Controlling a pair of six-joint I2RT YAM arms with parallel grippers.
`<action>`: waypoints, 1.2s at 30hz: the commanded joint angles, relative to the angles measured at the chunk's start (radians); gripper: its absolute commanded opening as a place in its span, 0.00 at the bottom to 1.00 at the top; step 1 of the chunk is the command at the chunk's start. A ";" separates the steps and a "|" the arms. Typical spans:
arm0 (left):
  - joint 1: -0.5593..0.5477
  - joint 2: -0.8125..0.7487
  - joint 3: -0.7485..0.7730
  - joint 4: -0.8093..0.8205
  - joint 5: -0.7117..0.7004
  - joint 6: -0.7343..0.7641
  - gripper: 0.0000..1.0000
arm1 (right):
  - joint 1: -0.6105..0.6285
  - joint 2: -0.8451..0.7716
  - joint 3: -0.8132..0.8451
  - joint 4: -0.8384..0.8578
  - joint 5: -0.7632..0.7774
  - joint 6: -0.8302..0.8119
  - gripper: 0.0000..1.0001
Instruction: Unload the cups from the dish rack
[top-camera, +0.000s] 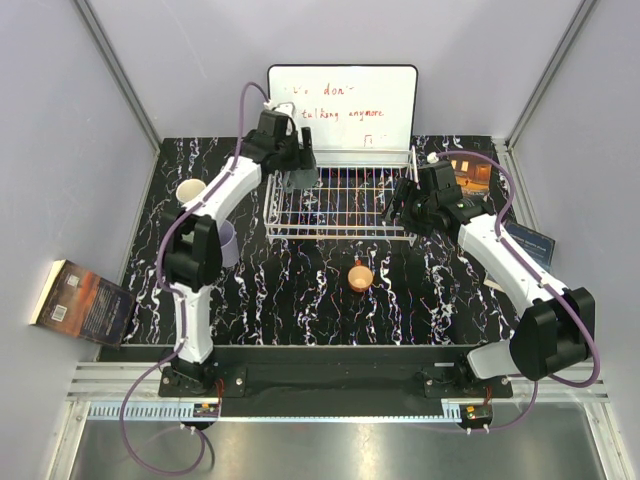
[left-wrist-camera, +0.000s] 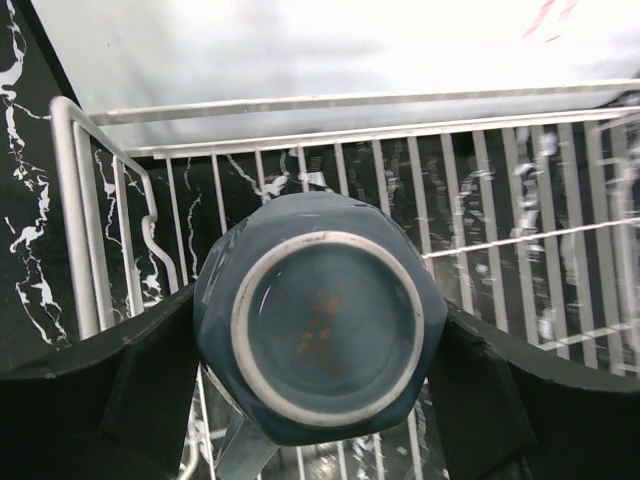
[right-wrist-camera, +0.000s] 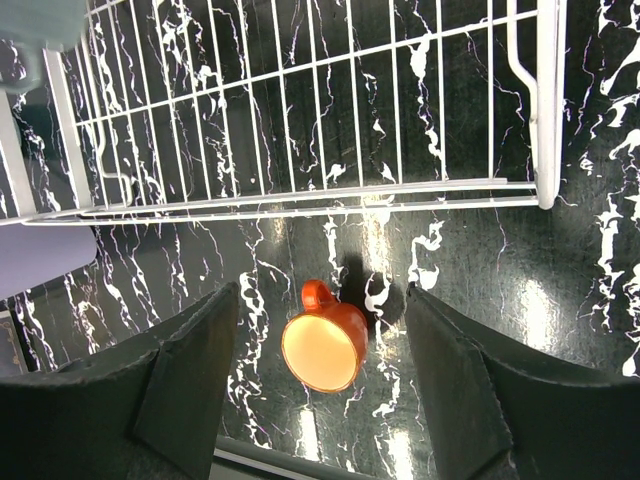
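The white wire dish rack (top-camera: 340, 232) stands at the back middle, before the whiteboard. My left gripper (top-camera: 297, 150) is at its far left end, shut on a blue-grey cup (left-wrist-camera: 320, 325) that is upside down, its handle at the lower left; the fingers (left-wrist-camera: 160, 380) press both sides. My right gripper (top-camera: 404, 205) is open and empty at the rack's right end. In the right wrist view the orange cup (right-wrist-camera: 325, 345) stands on the table below the open gripper (right-wrist-camera: 321, 293). A cup with a cream inside and a lilac cup (top-camera: 229, 243) stand left of the rack.
A whiteboard with red writing (top-camera: 345, 100) leans behind the rack. A book (top-camera: 85, 297) lies off the table's left edge. A box (top-camera: 470, 170) and a dark book (top-camera: 530, 245) are at the right. The orange cup (top-camera: 360, 276) is in the table's middle.
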 joint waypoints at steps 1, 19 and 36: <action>0.006 -0.189 -0.005 0.147 0.111 -0.106 0.00 | -0.004 -0.039 -0.007 0.046 -0.004 0.010 0.75; -0.040 -0.470 -0.552 0.835 0.542 -0.696 0.00 | -0.004 -0.213 -0.186 0.460 -0.313 0.090 0.69; -0.133 -0.561 -0.798 1.158 0.548 -0.902 0.00 | -0.002 -0.208 -0.286 0.770 -0.439 0.260 0.63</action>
